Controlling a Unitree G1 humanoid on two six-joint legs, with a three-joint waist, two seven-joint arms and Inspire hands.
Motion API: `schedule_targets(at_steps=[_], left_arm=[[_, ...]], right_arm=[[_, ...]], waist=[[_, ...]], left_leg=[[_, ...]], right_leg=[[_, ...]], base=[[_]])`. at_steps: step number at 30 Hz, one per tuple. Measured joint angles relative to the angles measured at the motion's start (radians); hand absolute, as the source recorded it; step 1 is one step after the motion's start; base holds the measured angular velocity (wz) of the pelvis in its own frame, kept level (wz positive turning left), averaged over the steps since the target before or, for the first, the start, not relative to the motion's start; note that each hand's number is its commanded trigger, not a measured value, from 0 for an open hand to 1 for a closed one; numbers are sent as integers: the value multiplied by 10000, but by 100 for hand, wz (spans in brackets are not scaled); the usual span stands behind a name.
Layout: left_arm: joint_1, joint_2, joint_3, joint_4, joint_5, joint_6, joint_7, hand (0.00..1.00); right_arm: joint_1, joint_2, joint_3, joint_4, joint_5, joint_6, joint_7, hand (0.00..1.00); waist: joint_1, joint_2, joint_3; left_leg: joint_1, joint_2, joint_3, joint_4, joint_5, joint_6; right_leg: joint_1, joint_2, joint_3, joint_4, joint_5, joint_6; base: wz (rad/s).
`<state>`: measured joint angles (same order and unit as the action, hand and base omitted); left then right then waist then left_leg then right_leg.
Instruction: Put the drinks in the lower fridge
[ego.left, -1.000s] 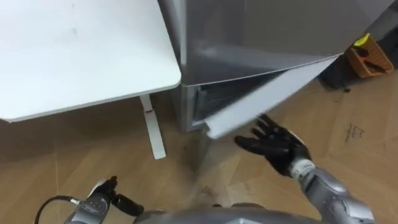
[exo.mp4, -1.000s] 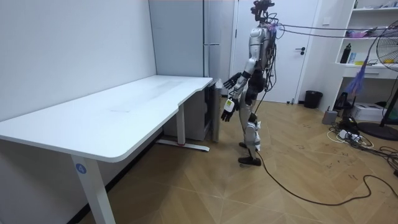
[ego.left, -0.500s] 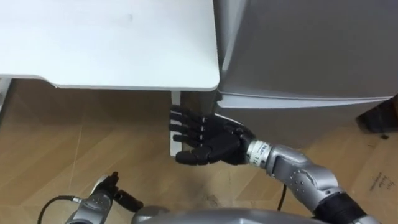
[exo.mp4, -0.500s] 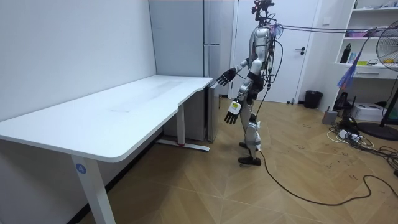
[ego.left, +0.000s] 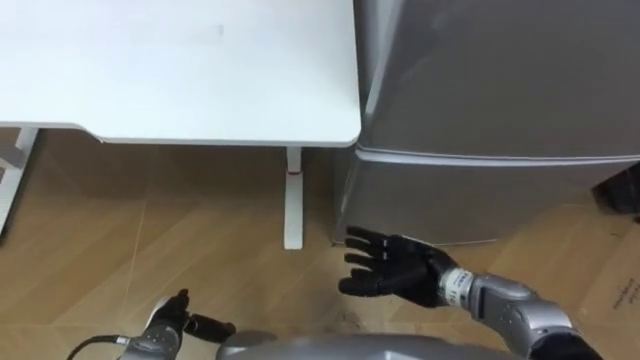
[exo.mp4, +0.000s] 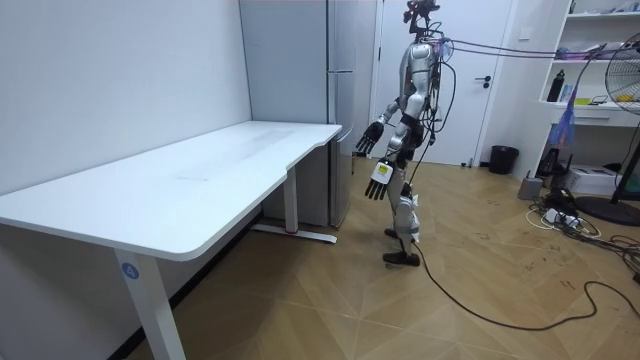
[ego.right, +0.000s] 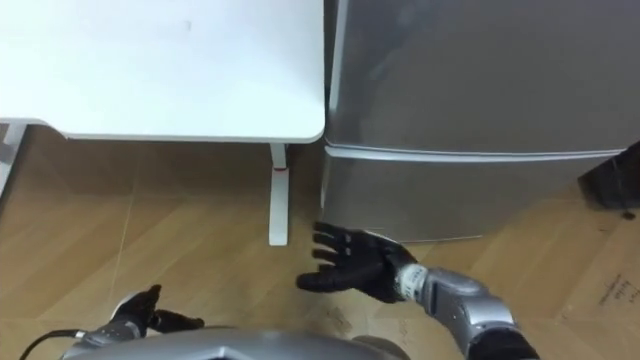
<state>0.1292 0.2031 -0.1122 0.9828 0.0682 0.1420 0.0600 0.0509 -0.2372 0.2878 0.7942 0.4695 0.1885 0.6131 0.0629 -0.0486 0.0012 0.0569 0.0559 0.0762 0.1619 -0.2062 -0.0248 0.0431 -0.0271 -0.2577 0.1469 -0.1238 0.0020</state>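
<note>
The grey fridge (ego.left: 500, 70) stands right before me, and its lower door (ego.left: 480, 195) sits flush against the body. My right hand (ego.left: 395, 275) hovers open, palm toward that door, a little short of it and at about hip height. It holds nothing. My left hand (ego.left: 175, 322) hangs by my side at the lower left, fingers relaxed and empty. In the room view I stand upright facing the fridge (exo.mp4: 340, 100), with the right hand (exo.mp4: 366, 138) raised and the left hand (exo.mp4: 380, 181) hanging down.
A white desk (ego.left: 180, 70) butts against the fridge's left side, its leg (ego.left: 292, 200) on the wooden floor. A dark object (ego.left: 625, 190) sits on the floor at the right edge. Behind me are a bin (exo.mp4: 503, 158) and shelves (exo.mp4: 600, 60).
The lower fridge door, ajar a second ago, has swung shut. My right hand pushed along it, then drew back and dropped lower. The eye view has shifted toward the desk.
</note>
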Motion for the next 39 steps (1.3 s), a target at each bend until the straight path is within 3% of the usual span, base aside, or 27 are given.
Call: schedule_targets(at_steps=[6,11,19,23,30,39], left_arm=[[200,-63,265,17,-183,-67,331,0],[249,-135,600,213,-169,-256,372,0],[670,-271,1560,426,23,-224,217,0],[846,-264,1676,605,166,111,115,0],[979,-265,1682,638,1363,676,-103,0],[780,-277,1672,786,1893,985,-456,0]], right_arm=[[194,225,-604,2553,63,-308,-1173,0],[247,442,-1142,3623,410,-665,-1575,0],[400,522,-1964,4640,280,-640,-2102,0],[391,524,-1962,4721,90,-613,-2332,0],[287,515,-2012,4910,-2,-544,-2662,0],[274,505,-2024,4907,-1,-447,-2973,0]], waist=[[-104,-54,-24],[-259,-65,-12],[-412,-114,-16],[-415,-143,-5],[-374,-118,1],[-380,-33,3]], left_leg=[[74,-3,-87,-1,-3,-5],[64,-23,-140,57,-3,-6],[256,-71,-360,103,-1,-6],[316,-118,-448,65,-4,-2],[352,-123,-507,64,-12,3],[444,-136,-508,84,-17,9]], right_leg=[[178,19,-53,-118,-1,1],[236,11,-34,-143,-66,16],[500,-26,-175,-154,-166,36],[552,-58,-163,-155,-219,69],[606,-60,-201,-154,-258,70],[710,-71,-191,-148,-261,75]], base=[[4],[5],[8],[5],[1],[0]])
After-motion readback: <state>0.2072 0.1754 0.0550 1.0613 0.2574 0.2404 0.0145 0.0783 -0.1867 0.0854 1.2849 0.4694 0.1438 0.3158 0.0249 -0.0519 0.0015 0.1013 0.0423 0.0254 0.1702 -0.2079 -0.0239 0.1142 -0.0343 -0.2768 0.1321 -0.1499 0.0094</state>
